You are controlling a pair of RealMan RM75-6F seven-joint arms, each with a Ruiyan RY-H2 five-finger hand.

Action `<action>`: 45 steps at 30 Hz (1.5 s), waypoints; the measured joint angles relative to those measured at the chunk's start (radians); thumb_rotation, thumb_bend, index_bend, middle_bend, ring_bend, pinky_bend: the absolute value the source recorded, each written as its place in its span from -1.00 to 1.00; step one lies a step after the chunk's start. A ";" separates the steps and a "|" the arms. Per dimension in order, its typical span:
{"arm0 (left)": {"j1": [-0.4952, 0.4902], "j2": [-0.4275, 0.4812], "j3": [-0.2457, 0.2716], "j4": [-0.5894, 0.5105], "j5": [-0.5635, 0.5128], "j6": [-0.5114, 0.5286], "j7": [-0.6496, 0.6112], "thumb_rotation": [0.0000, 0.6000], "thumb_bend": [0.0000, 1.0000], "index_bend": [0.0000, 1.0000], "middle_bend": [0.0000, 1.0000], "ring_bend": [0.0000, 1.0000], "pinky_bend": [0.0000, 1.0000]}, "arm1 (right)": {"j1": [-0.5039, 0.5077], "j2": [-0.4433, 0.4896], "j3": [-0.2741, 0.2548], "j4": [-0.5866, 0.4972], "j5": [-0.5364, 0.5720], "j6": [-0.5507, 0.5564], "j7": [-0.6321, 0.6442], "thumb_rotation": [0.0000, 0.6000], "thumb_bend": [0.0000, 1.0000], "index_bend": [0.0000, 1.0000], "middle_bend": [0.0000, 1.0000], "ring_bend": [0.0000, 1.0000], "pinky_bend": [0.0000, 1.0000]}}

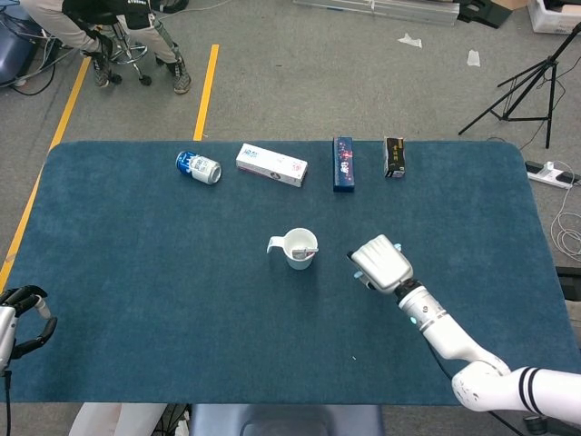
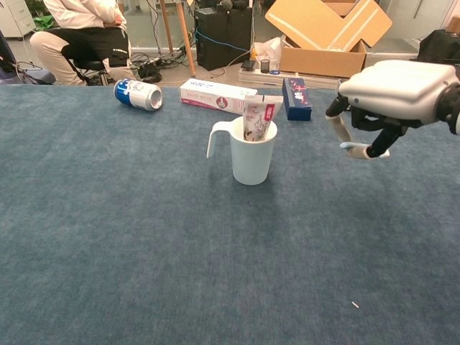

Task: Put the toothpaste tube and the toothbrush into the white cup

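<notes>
The white cup (image 2: 252,159) (image 1: 300,248) stands mid-table with the toothpaste tube (image 2: 258,118) upright inside it, its top sticking out. My right hand (image 2: 388,95) (image 1: 381,264) hovers above the cloth to the right of the cup and pinches the light blue toothbrush (image 2: 364,150) between its fingertips. The brush lies roughly level under the palm; the head view hides it behind the hand. My left hand (image 1: 20,318) rests at the table's near left corner, fingers curled, holding nothing.
Along the far edge lie a blue can (image 2: 139,94) on its side, a white carton (image 2: 218,95), a dark blue box (image 2: 296,98) and a small black box (image 1: 394,156). A tiny white scrap (image 2: 354,304) lies on the blue cloth (image 2: 108,237) near the front right.
</notes>
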 measured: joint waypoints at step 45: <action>0.004 0.008 0.000 -0.008 0.004 0.011 -0.014 1.00 -0.36 0.20 -0.22 -0.27 -0.12 | 0.022 -0.010 0.212 -0.077 -0.154 0.123 0.596 1.00 -0.24 0.35 1.00 1.00 1.00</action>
